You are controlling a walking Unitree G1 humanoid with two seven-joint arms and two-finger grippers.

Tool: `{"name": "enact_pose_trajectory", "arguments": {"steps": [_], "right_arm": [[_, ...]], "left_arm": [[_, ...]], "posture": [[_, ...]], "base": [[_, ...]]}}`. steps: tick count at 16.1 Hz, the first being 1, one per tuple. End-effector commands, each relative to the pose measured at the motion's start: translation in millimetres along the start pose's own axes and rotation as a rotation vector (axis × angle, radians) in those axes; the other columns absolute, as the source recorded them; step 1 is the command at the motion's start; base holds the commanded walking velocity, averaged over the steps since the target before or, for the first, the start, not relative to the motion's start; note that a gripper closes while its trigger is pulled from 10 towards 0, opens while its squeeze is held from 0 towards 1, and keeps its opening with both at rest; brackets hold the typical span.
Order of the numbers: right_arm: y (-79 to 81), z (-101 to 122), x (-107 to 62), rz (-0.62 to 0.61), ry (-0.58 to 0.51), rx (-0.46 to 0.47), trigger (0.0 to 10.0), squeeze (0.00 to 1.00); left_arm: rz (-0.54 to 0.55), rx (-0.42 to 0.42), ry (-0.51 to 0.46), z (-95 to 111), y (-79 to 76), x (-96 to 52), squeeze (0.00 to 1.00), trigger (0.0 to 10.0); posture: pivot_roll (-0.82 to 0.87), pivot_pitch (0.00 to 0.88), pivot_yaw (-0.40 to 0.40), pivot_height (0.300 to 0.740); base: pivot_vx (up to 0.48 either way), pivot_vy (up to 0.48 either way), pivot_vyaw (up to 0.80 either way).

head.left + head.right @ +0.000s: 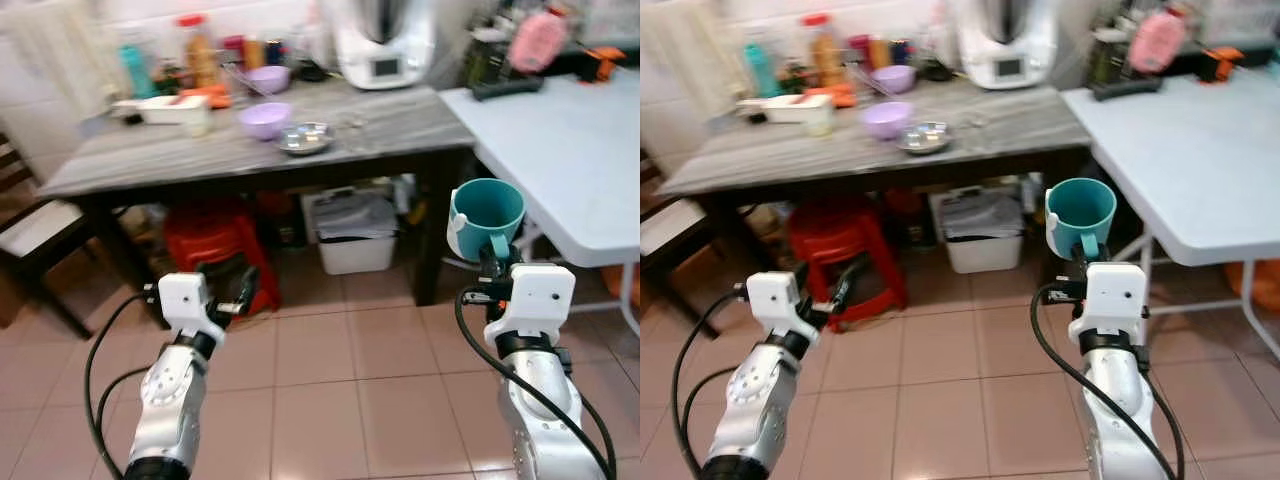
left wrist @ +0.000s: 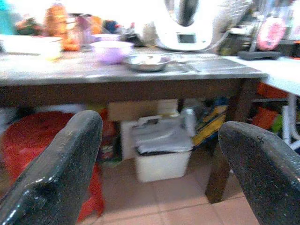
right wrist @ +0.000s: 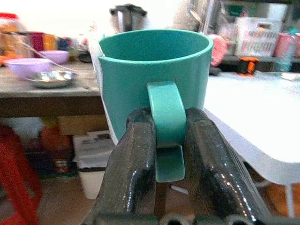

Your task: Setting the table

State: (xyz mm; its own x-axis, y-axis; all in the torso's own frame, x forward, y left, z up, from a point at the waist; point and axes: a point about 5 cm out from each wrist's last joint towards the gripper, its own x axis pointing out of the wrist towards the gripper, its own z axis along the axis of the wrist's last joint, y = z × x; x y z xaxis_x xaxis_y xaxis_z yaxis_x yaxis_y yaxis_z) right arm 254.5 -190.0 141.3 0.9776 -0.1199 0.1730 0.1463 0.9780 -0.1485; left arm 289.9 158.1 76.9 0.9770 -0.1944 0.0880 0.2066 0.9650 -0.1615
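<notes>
Left eye view, left to right: left gripper (image 1: 243, 290) held at about table-top height, fingers (image 2: 61, 173) spread apart, nothing between them. Ahead stands a dark wooden table (image 1: 150, 160) carrying a purple bowl (image 1: 265, 120) beside a metal dish (image 1: 306, 138). Right gripper (image 3: 169, 140) clamped on the handle of an upright teal cup (image 1: 487, 212), raised just beside the near corner of the white table (image 1: 570, 160).

Pinkish tiled floor (image 1: 340, 390). Dark wooden table (image 1: 150, 160) with grey top against white-tiled wall (image 1: 30, 120). White folding table (image 1: 570, 150) adjoining. Red plastic stool (image 1: 215, 240) and white storage bin (image 1: 352, 232) beneath the wooden table.
</notes>
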Motion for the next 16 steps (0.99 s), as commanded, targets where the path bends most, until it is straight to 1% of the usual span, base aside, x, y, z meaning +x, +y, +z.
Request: {"name": "enact_pose_trajectory", "arguments": {"steps": [1, 7, 9, 11, 16], "right_arm": [[2.4, 10.2, 3.7, 0.008, -0.048, 0.006, 10.0, 0.00], [2.1, 11.8, 4.3, 0.010, -0.059, -0.005, 10.0, 0.00], [0.0, 13.6, 5.2, -0.001, -0.065, -0.005, 10.0, 0.00], [-0.9, 16.4, 6.4, -0.006, -0.074, -0.005, 10.0, 0.00], [-3.5, 19.9, 7.7, -0.011, -0.087, -0.016, 10.0, 0.00]], "left_arm": [[-0.005, 0.015, 0.005, 2.7, 4.2, -0.3, 0.00, 10.0], [-0.017, 0.010, 0.007, 3.2, 2.2, -0.3, 0.00, 10.0], [-0.043, 0.041, -0.012, 7.8, -1.2, 2.6, 0.00, 10.0], [-0.057, 0.043, -0.025, 11.5, -4.2, 4.4, 0.00, 10.0], [-0.067, 0.040, -0.030, 13.3, -7.5, 5.6, 0.00, 10.0]], "posture": [[-0.18, 0.000, 0.117, 0.740], [-0.18, 0.000, 0.119, 0.740], [-0.18, 0.000, 0.120, 0.740], [-0.19, 0.000, 0.122, 0.740], [-0.19, 0.000, 0.120, 0.740]], "base": [[0.480, 0.000, 0.00], [0.480, 0.000, 0.00], [0.480, 0.000, 0.00], [0.480, 0.000, 0.00], [0.480, 0.000, 0.00]]}}
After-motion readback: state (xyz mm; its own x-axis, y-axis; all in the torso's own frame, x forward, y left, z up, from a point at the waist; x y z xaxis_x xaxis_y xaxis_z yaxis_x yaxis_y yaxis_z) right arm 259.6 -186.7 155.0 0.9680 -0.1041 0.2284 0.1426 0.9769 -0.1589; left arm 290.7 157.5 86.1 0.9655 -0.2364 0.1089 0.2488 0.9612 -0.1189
